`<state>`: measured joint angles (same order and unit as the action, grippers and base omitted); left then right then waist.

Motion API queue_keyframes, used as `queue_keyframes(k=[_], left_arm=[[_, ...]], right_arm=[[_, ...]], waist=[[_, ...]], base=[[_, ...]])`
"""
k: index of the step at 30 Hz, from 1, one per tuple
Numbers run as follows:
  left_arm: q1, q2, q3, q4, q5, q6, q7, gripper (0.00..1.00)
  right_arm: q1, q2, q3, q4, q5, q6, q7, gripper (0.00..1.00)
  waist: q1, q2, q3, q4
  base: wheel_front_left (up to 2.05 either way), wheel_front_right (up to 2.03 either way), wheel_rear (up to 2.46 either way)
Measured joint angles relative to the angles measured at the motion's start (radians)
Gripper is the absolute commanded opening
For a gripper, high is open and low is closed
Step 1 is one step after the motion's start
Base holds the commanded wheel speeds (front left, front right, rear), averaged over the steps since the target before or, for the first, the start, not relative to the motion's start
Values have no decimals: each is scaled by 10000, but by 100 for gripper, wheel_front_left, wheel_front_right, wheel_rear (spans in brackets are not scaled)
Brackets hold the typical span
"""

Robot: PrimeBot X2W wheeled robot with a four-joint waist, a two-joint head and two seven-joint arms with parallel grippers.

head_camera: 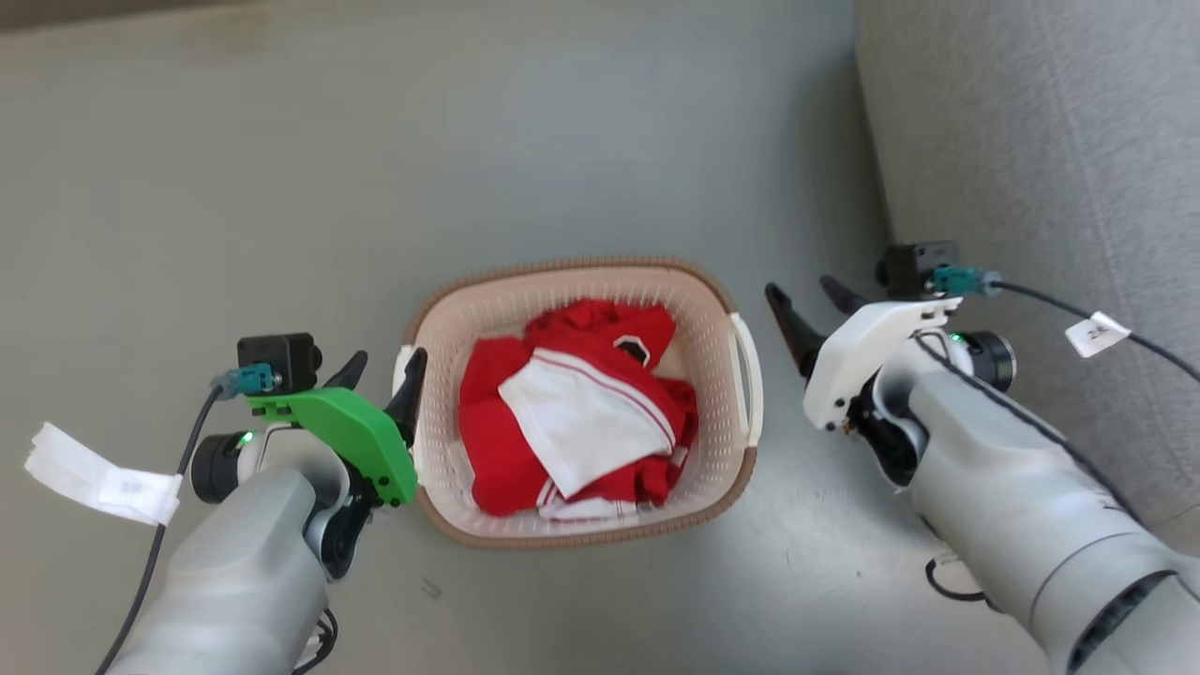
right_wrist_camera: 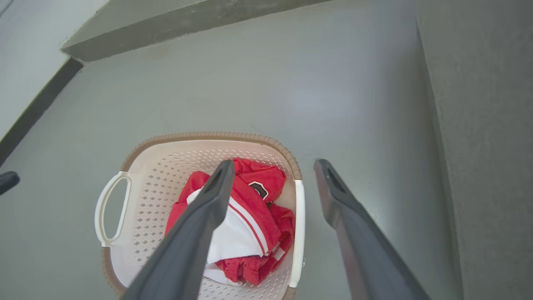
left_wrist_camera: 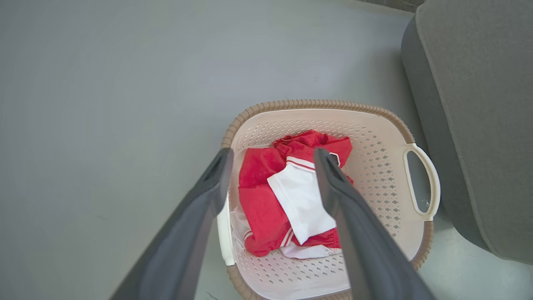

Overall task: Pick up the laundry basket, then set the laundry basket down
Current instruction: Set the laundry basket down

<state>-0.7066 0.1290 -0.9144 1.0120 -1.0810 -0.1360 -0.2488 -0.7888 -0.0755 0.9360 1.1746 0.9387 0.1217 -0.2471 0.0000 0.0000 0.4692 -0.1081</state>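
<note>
The laundry basket (head_camera: 562, 267), cream with a brown rim, stands on the grey floor and holds red and white clothes (head_camera: 572, 412). My left gripper (head_camera: 382, 371) is open at the basket's left side, its fingers straddling the white left handle (left_wrist_camera: 225, 237). In the left wrist view the left gripper (left_wrist_camera: 272, 154) looks across the basket (left_wrist_camera: 316, 103). My right gripper (head_camera: 811, 305) is open and stands a little apart from the right handle (head_camera: 750, 375). In the right wrist view the right gripper (right_wrist_camera: 275, 164) has that handle (right_wrist_camera: 297, 233) between its fingers' lines, above it.
A grey upholstered seat (head_camera: 1031, 141) rises close to the basket's right side, just beyond my right arm. A dark baseboard (right_wrist_camera: 37, 108) and a wall run at the far left of the right wrist view. Open floor lies ahead of and left of the basket.
</note>
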Motion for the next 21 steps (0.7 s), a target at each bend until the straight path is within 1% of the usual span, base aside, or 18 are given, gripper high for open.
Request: queue_keyframes(k=[5, 6, 7, 13, 14, 19, 21], left_arm=[[176, 105, 104, -337, 290, 0, -2, 100], [190, 151, 245, -497, 359, 0, 0, 100], [198, 236, 594, -771, 512, 0, -2, 100], [606, 545, 1592, -1488, 949, 2, -2, 100], [754, 552, 1743, -1567, 1057, 2, -2, 100], [1516, 606, 2428, -2105, 1367, 42, -2, 100], [1786, 637, 2675, -2362, 1682, 98, -2, 100]], right_arm=[[106, -382, -558, -516, -115, -92, -2, 100], [216, -437, -688, -644, -119, -111, -2, 100], [447, -522, -905, -871, -161, -188, -2, 100], [1027, -667, -1287, -1739, -650, -196, -2, 100], [1108, -692, -1384, -1912, -748, -284, -4, 100], [1662, -817, -1762, -2729, -1210, -445, -4, 100], [1919, -826, -1908, -3035, -1434, -531, -4, 100]], waist=[[0, 0, -714, 7], [0, 0, -860, 17], [0, 0, -1144, 40], [0, 0, -2010, 136], [0, 0, -2152, 151], [-1, 0, -2865, 212], [-1, 0, -3134, 227]], base=[[0, 0, 0], [0, 0, 0], [0, 0, 0], [0, 0, 0], [0, 0, 0], [0, 0, 0], [0, 0, 0]])
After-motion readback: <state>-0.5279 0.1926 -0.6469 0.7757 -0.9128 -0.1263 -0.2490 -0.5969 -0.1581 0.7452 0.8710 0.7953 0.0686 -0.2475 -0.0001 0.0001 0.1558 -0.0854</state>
